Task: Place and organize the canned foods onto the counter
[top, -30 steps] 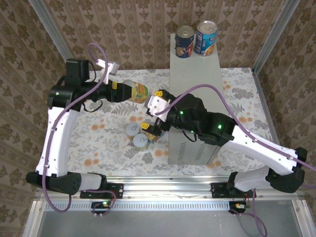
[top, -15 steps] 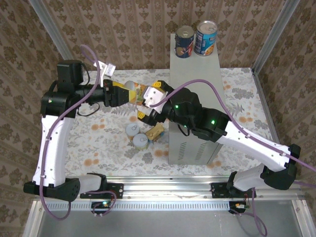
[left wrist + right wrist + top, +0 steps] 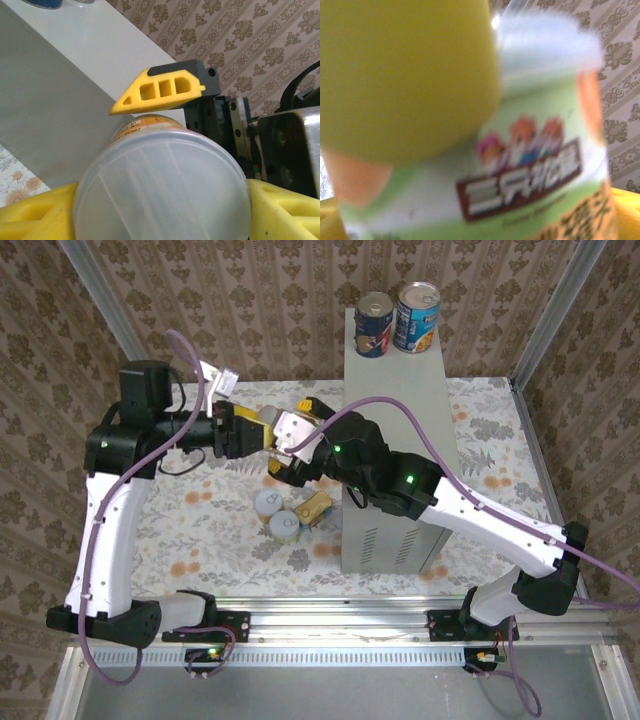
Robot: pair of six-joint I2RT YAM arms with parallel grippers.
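Green-label can (image 3: 161, 192), aloft just left of the counter (image 3: 396, 390), is pinched by the left gripper (image 3: 248, 432); the right gripper (image 3: 291, 436) straddles it, not yet closed, so premature release risks a drop.

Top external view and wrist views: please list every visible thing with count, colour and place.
counter: one, light grey, right of centre.
blue cans: two, blue labels, on the counter's far end.
held can: one, green and orange, in the air left of the counter.
floor cans: two, silvery lids, on the floral floor.
gold tin: one, gold, beside the floor cans.
left gripper: one, yellow and black, shut on the held can.
right gripper: one, yellow and black, at the held can, not yet closed.
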